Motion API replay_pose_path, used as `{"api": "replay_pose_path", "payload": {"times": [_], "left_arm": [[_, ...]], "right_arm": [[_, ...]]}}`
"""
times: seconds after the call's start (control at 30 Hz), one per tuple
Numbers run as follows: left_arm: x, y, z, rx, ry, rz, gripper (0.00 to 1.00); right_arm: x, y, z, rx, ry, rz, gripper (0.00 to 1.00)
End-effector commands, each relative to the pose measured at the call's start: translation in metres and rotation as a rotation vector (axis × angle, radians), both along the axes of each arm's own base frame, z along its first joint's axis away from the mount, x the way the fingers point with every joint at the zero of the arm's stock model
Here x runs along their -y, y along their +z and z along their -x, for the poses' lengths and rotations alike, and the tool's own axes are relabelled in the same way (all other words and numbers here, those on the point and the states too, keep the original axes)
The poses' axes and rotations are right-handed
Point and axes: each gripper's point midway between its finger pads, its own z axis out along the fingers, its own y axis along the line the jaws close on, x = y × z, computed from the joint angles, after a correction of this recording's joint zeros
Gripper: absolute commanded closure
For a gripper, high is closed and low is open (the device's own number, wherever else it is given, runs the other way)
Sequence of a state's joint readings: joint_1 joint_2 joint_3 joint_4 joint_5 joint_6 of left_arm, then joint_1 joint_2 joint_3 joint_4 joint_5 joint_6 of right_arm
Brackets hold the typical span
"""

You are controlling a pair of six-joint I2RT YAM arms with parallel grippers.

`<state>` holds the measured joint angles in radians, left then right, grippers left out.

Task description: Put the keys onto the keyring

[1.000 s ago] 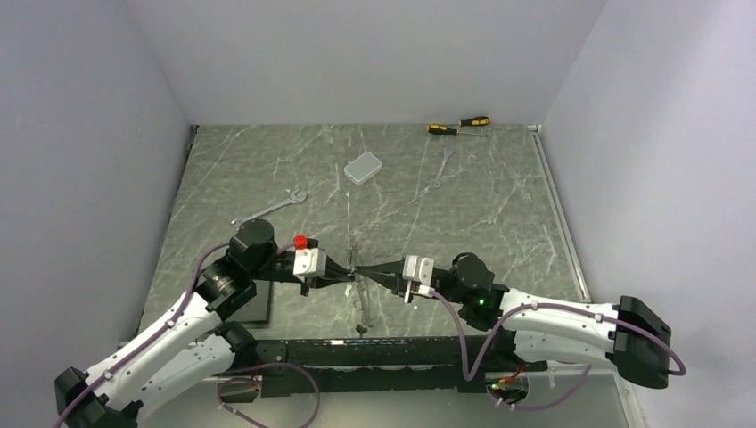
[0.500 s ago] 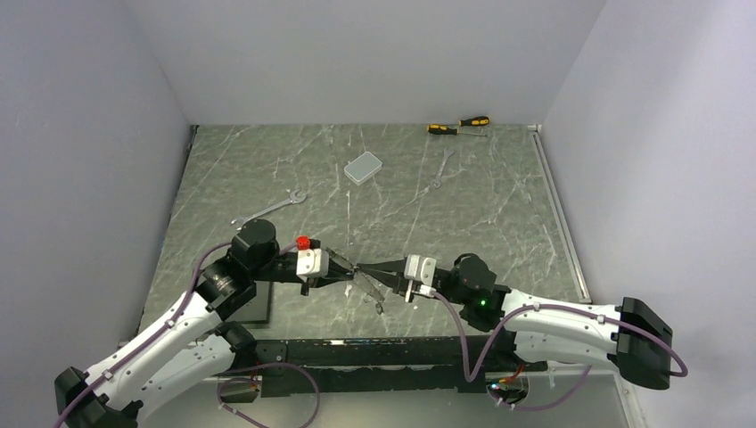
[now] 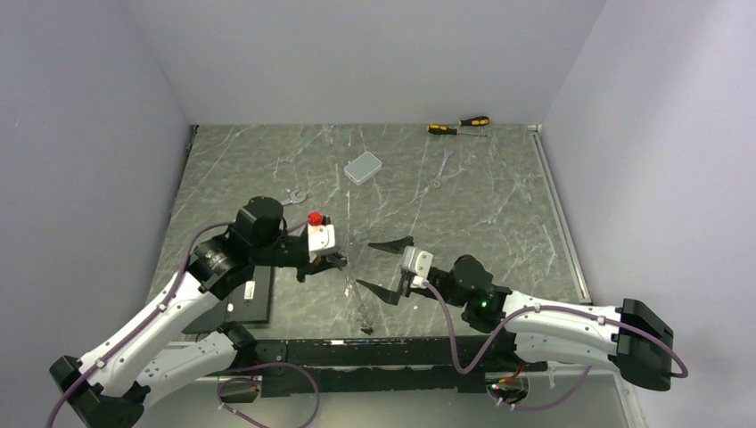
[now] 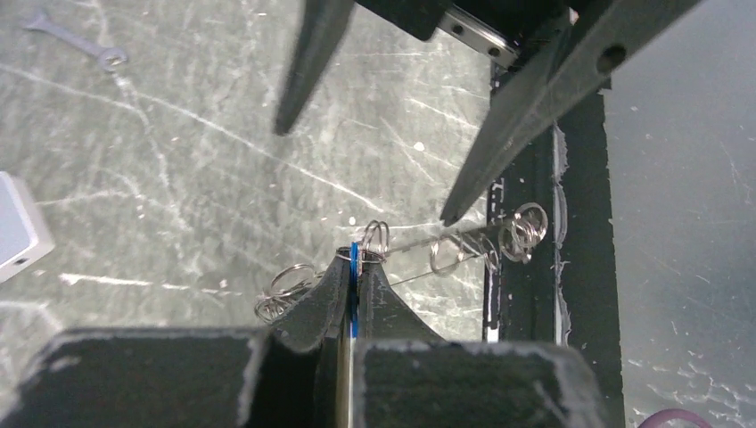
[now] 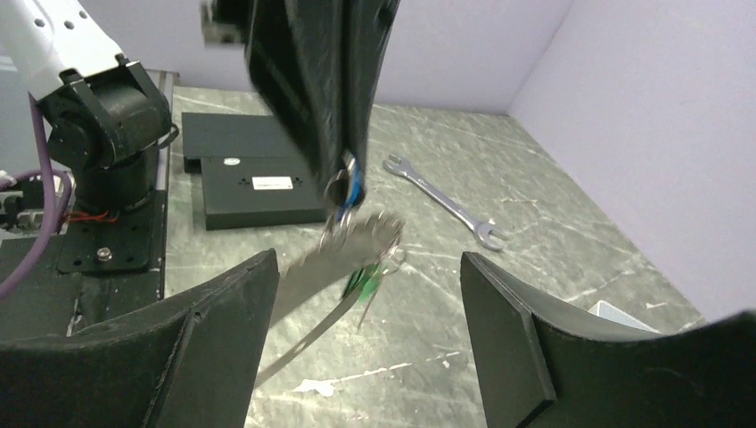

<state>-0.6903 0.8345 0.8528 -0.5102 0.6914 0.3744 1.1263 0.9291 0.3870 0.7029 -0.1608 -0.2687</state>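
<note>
My left gripper (image 4: 355,259) is shut on the thin blue head of a key (image 4: 354,267), held above the table. The keyring (image 3: 358,303), a thin silvery loop, dangles from that grip toward the near edge, and small split rings (image 4: 524,230) hang on it. In the right wrist view the loop (image 5: 330,259) is blurred, with a green key (image 5: 370,278) on it just under the left gripper (image 5: 348,174). My right gripper (image 3: 385,266) stands wide open right of the loop, its fingers (image 5: 223,330) clear of it.
A grey rounded box (image 3: 363,167) lies mid-table. Two yellow-and-black screwdrivers (image 3: 459,126) lie at the back edge, with a wrench (image 3: 443,168) in front of them. Another wrench (image 3: 294,196) lies behind the left arm. A black plate (image 3: 248,301) lies beside the left arm.
My right gripper has opened and let go of the keyring. The left gripper has drawn back to the left and away, still shut, and the loop now swings from it.
</note>
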Motion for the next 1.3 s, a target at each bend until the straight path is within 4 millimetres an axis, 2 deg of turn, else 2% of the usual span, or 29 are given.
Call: {"api": "replay_pose_path", "payload": {"times": [0.0, 0.17, 0.33, 0.5, 0.6, 0.73, 0.9, 1.03, 1.07, 1.1, 1.13, 1.17, 1.2, 1.27], "left_arm": [[-0.021, 0.015, -0.01, 0.027, 0.081, -0.133, 1.0], [-0.031, 0.018, -0.025, 0.042, 0.144, -0.226, 1.0], [-0.02, 0.033, -0.033, 0.062, 0.141, -0.177, 1.0], [-0.011, 0.029, -0.05, 0.083, 0.178, -0.153, 1.0], [-0.001, 0.024, -0.061, 0.091, 0.174, -0.146, 1.0], [0.015, 0.021, -0.086, 0.105, 0.196, -0.141, 1.0], [0.042, 0.009, -0.133, 0.106, 0.249, -0.171, 1.0], [0.057, -0.005, -0.188, 0.106, 0.348, -0.233, 1.0], [0.057, -0.01, -0.206, 0.086, 0.403, -0.258, 1.0], [0.057, -0.003, -0.227, 0.074, 0.481, -0.265, 1.0], [0.051, -0.001, -0.246, 0.038, 0.563, -0.282, 1.0], [0.044, -0.008, -0.261, -0.011, 0.631, -0.319, 1.0], [0.035, -0.012, -0.273, -0.051, 0.695, -0.357, 1.0], [0.02, -0.035, -0.279, -0.139, 0.785, -0.445, 1.0]], "right_arm": [[0.008, 0.002, 0.001, -0.027, -0.014, -0.035, 0.22], [0.004, -0.004, 0.01, -0.051, 0.04, -0.03, 0.22], [0.001, 0.004, 0.013, -0.162, 0.059, -0.168, 0.2], [0.003, 0.001, -0.008, -0.223, -0.068, -0.213, 0.16], [0.016, 0.0, -0.023, -0.233, -0.175, -0.23, 0.15], [0.045, 0.003, -0.039, -0.255, -0.321, -0.296, 0.14], [0.068, -0.003, -0.045, -0.275, -0.408, -0.305, 0.13], [0.082, -0.004, -0.045, -0.303, -0.442, -0.319, 0.12], [0.086, -0.002, -0.045, -0.301, -0.454, -0.324, 0.11], [0.089, 0.0, -0.045, -0.299, -0.461, -0.326, 0.11], [0.093, 0.002, -0.045, -0.297, -0.468, -0.332, 0.11], [0.097, 0.005, -0.044, -0.296, -0.47, -0.339, 0.11], [0.101, 0.006, -0.043, -0.298, -0.476, -0.343, 0.11], [0.108, 0.007, -0.042, -0.303, -0.485, -0.355, 0.11]]}}
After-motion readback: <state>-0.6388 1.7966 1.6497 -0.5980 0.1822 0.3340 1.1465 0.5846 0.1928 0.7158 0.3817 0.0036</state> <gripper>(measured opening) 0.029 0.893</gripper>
